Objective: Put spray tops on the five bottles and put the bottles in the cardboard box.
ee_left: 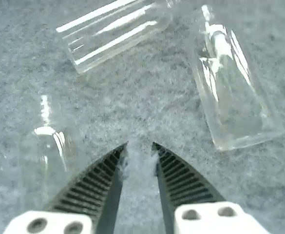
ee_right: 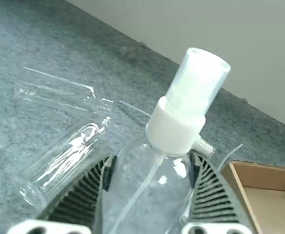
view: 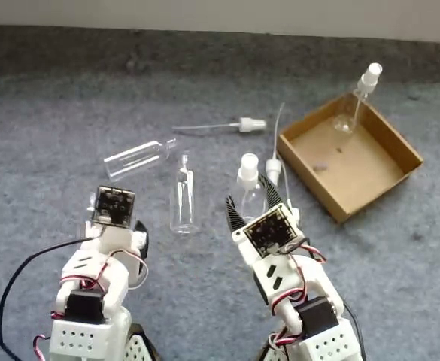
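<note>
My right gripper (view: 250, 197) is shut on a clear bottle (ee_right: 152, 190) that stands upright with a white spray top (ee_right: 188, 102) on its neck. Two clear bottles without tops lie on the carpet, one (view: 138, 158) farther off and one (view: 183, 194) between the arms. My left gripper (ee_left: 139, 146) hangs just above the carpet, narrowly open with nothing in it. Another clear bottle (ee_left: 47, 151) sits just beside one of its fingers. The cardboard box (view: 310, 179) at the right holds a bottle with a spray top (view: 357, 101) leaning on its far wall.
A loose spray top (view: 248, 125) with a long tube lies beyond the bottles. A second loose top (view: 273, 169) sits right beside the held bottle, toward the box. Grey carpet covers the whole floor, and a pale wall (ee_right: 205, 29) runs along the far side.
</note>
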`<state>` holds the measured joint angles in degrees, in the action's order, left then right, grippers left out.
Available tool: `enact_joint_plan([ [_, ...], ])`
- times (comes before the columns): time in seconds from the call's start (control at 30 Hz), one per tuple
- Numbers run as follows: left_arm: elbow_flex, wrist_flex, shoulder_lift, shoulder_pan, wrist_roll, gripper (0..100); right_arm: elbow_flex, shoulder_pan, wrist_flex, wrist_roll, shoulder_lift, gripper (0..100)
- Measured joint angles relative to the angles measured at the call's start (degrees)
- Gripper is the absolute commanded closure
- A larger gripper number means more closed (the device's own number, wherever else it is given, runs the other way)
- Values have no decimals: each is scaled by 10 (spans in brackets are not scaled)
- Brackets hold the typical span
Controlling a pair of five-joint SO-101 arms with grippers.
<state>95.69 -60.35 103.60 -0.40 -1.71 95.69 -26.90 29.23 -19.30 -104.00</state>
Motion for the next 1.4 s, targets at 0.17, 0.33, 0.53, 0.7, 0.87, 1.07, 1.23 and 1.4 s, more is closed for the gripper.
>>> enact_joint_plan([
  [0.17, 2, -21, 0, 0, 55, 954, 0, 0, 0, 0, 0, 901],
  [0.33, 2, -45, 0, 0, 57, 954, 0, 0, 0, 0, 0, 901],
  [0.53, 2, -45, 0, 0, 60, 954, 0, 0, 0, 0, 0, 901],
  [0.7, 2, -45, 0, 0, 60, 954, 0, 0, 0, 0, 0, 901],
  [0.87, 2, -45, 0, 0, 60, 954, 0, 0, 0, 0, 0, 901],
  [1.07, 2, -72, 0, 0, 60, 954, 0, 0, 0, 0, 0, 901],
  [1.23, 2, -95, 0, 36, 60, 954, 0, 0, 0, 0, 0, 901],
  [1.4, 2, -98, 0, 38, 60, 955, 0, 0, 0, 0, 0, 901],
])
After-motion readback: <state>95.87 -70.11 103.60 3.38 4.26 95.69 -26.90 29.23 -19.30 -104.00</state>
